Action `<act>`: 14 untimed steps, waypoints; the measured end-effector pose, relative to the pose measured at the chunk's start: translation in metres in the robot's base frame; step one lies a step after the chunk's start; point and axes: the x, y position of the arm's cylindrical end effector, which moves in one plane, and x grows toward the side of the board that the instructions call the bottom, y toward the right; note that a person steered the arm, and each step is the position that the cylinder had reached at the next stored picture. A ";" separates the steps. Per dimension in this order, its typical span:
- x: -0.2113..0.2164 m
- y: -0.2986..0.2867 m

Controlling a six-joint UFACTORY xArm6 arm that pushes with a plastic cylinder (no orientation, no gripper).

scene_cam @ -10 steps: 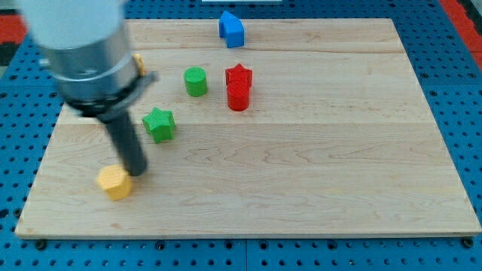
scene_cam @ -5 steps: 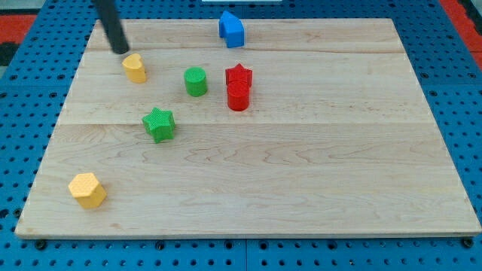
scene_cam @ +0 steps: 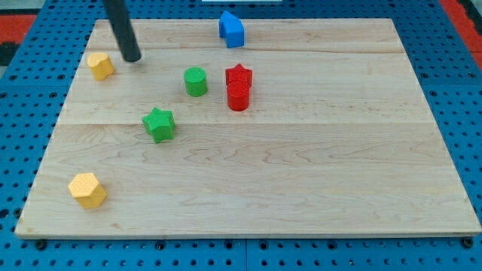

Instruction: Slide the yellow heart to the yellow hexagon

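**Rod beside the yellow heart at the board's upper left**

There is no pincer on this arm, so there is no opening or grasp to report; it ends in a straight dark rod, and my tip (scene_cam: 132,59) rests on the wooden board (scene_cam: 301,173) near its upper left corner. The rod rises from there toward the view's top and leaves the frame.

Just to the view's left of my tip, with a small gap of bare wood between them, sits the yellow heart (scene_cam: 100,65). It is a small, chunky block in a warm yellow, its top face a little paler than its sides; the heart outline is hard to make out from this angle. It lies close to the board's left edge.

The yellow hexagon (scene_cam: 87,190) is well apart from it, down near the board's lower left corner, almost straight below the heart in the view. Its flat top face and angled sides show clearly.

Between the two, slightly toward the view's right, stands a green star (scene_cam: 159,123). To the right of my tip is a green cylinder (scene_cam: 196,80). Farther right a red star (scene_cam: 239,75) touches a red cylinder (scene_cam: 238,97) just below it. A blue block (scene_cam: 231,28), its shape unclear, sits at the board's top edge.
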 end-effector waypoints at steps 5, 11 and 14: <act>0.070 -0.069; 0.238 -0.043; 0.232 -0.059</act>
